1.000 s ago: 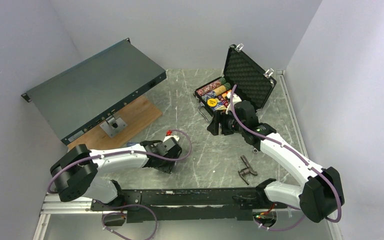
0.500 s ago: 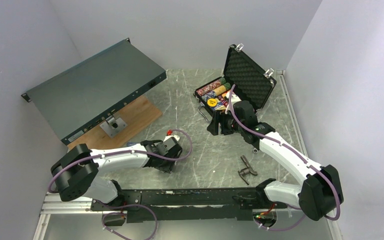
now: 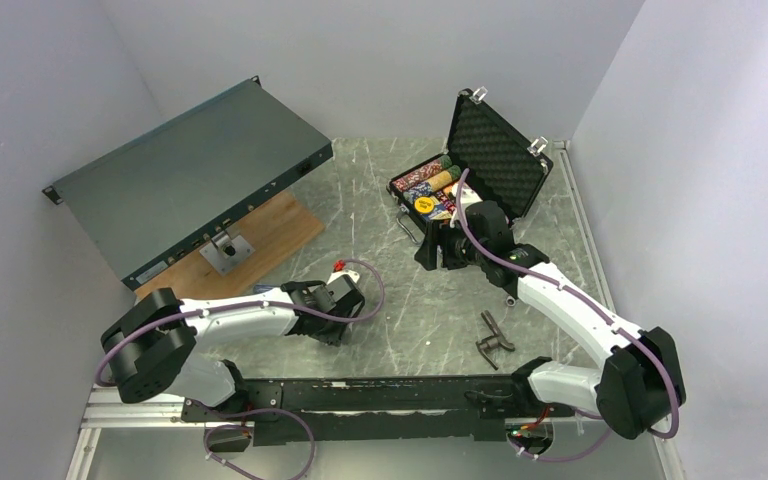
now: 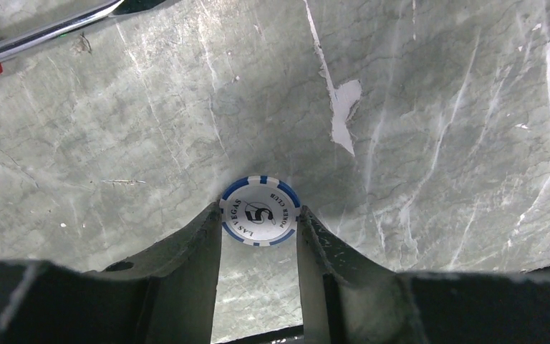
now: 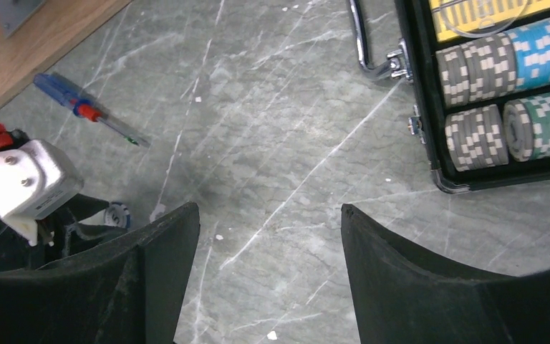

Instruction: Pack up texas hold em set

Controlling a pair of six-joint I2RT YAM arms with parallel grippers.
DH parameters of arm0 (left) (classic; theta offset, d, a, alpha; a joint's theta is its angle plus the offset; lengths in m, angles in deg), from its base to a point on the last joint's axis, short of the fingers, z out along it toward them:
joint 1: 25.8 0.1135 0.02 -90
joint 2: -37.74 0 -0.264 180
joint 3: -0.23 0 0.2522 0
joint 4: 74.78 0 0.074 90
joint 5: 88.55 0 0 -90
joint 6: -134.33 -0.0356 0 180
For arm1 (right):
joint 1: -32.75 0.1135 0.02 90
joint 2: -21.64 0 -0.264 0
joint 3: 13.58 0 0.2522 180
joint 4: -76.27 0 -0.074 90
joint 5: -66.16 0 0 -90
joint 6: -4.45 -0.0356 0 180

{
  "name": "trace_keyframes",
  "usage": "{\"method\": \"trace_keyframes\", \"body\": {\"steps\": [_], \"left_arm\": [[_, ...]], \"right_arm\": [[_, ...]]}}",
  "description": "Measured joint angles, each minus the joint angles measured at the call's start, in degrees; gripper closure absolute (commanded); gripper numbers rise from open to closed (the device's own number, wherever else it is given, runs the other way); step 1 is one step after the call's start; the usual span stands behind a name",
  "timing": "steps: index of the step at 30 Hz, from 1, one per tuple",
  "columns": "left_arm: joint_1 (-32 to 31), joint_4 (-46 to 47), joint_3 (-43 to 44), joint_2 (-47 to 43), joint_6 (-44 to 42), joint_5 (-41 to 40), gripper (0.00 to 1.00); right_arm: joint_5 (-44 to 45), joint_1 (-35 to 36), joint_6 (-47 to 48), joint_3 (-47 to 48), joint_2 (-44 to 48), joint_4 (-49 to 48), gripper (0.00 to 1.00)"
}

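One stray chip [image 4: 260,211] lying flat on table [image 4: 437,107], well apart from case [image 5: 508,172]. Left gripper [image 4: 259,240] straddling it, jaws pinching chip by rim, likely readying lift. Right gripper [image 5: 268,215] hovering near case front, jaws spread wide, empty, probably idling. Lid [image 3: 495,150] standing upright, leaving chip rows [image 5: 487,68] reachable. Chip reading "LAS VEGAS", "POKER CLUB", "5".

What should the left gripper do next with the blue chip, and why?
Probably squeeze the left gripper on the chip and lift it. The chip lies flat on the table with a fingertip at each edge, though a firm grip isn't clear yet. It likely belongs in the open case beside the chip rows.
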Motion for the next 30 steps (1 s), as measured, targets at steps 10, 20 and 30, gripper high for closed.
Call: {"method": "trace_keyframes", "body": {"steps": [10,20,30], "left_arm": [[0.1,-2.5,5.8,-3.9,-7.3,-1.9,0.76],[0.0,2.9,15.4,-11.5,-22.8,-0.7,0.82],[-1.5,2.3,16.5,-12.7,-29.2,1.7,0.82]], "right_arm": [[7.3,-0.1,1.7,0.0,1.4,2.5,0.26],[-4.5,-1.0,-1.4,2.4,-3.8,2.4,0.22],[-26.1,1.0,-10.2,8.6,-11.7,-4.0,0.26]]}}
